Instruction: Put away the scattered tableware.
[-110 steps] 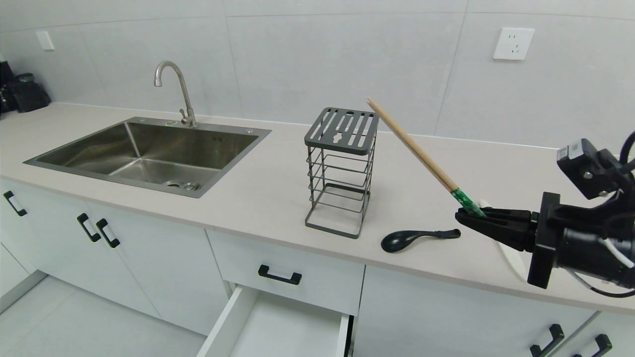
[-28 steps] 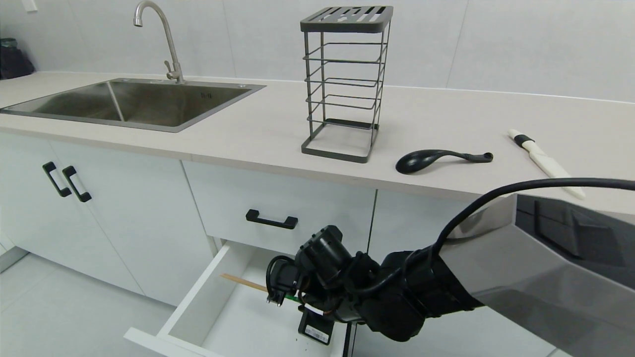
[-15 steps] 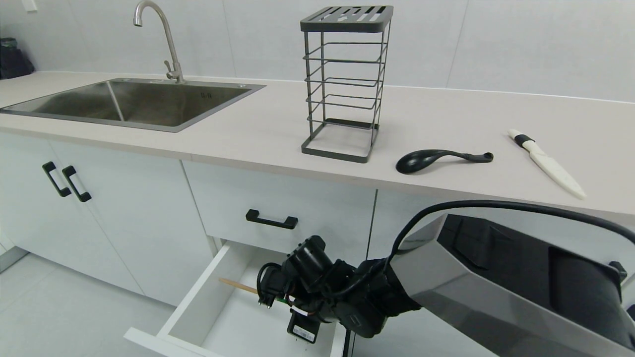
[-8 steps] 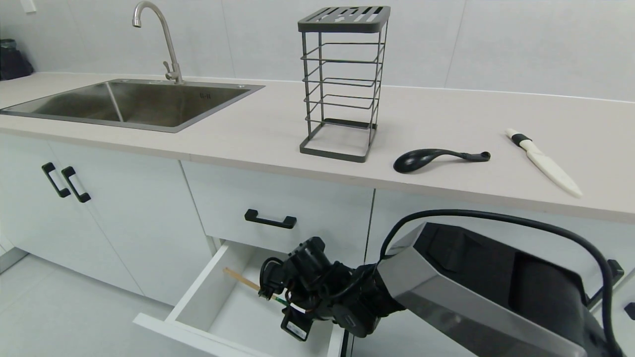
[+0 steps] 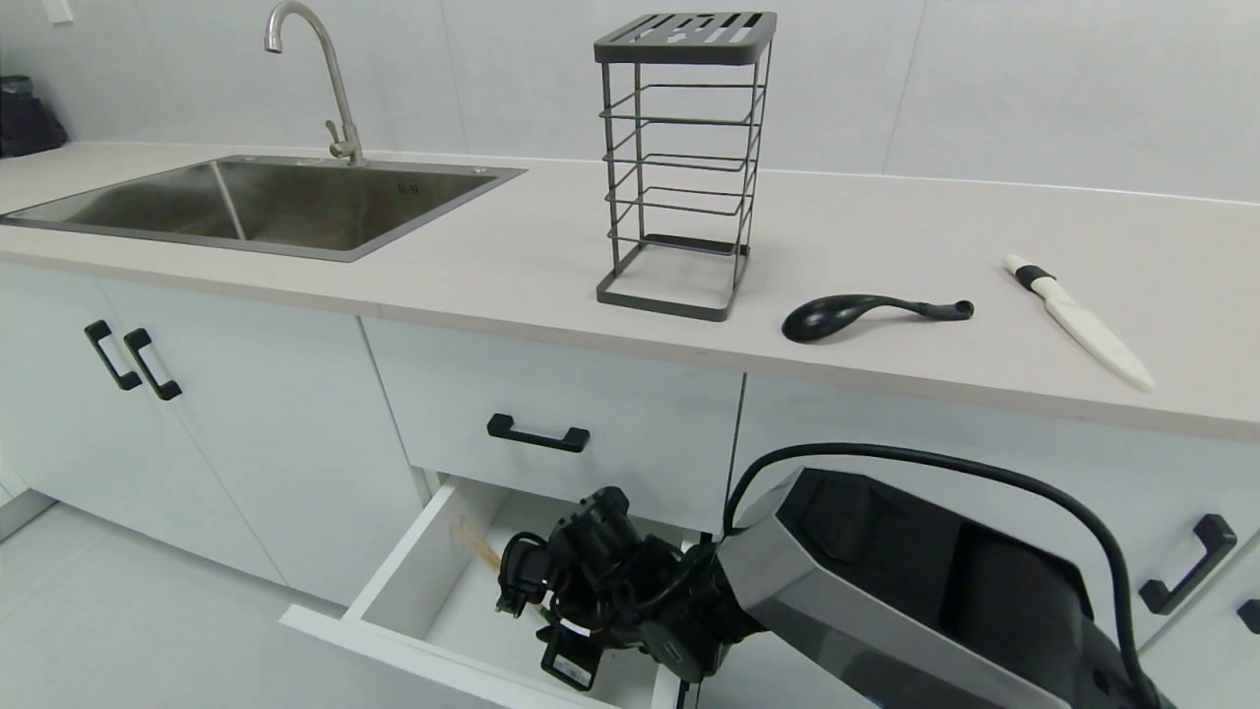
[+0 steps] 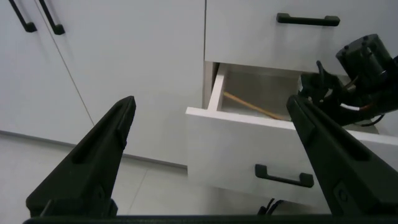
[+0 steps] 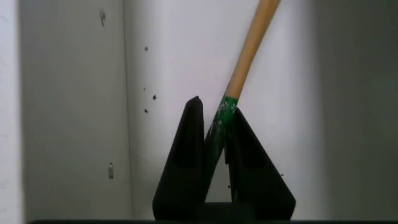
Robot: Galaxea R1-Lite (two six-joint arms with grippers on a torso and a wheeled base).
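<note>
Chopstick (image 7: 252,43): green end pinched between the closed fingers (image 7: 186,162) of the right gripper (image 7: 214,124), inside the open drawer (image 5: 394,642). Long axis runs straight out from the fingertips, far tip near the drawer's left wall. Contact with the drawer floor: cannot tell. Next move, likely: lower and let go; floor flat, room along the stick looks ample. Left gripper (image 6: 211,106): spread wide, holding nothing, before the drawer front, well apart. Counter (image 5: 492,266): spoon (image 5: 837,315) and knife (image 5: 1078,320) beside rack (image 5: 679,167), not yet stored
</note>
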